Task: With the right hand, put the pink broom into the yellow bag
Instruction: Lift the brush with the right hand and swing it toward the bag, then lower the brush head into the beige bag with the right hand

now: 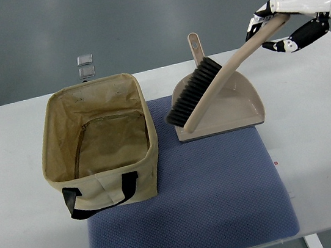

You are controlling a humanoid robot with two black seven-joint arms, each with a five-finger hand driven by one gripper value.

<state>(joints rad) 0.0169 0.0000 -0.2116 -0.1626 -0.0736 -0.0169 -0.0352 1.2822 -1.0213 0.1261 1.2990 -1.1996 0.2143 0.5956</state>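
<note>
The pink-beige broom (224, 79) with dark bristles (193, 92) is tilted over the matching dustpan (244, 110), its bristle end low near the pan's left side. My right hand (278, 25) comes in from the upper right and is shut on the top of the broom's handle. The yellow fabric bag (60, 123) stands open on the left of the blue mat, with black handles at its front; it looks empty inside. My left hand just shows at the left edge of the view.
A blue mat (225, 196) covers the middle of the white table (322, 139). The dustpan's handle (195, 47) points toward the far edge. A small clear object (86, 66) lies on the floor beyond the table.
</note>
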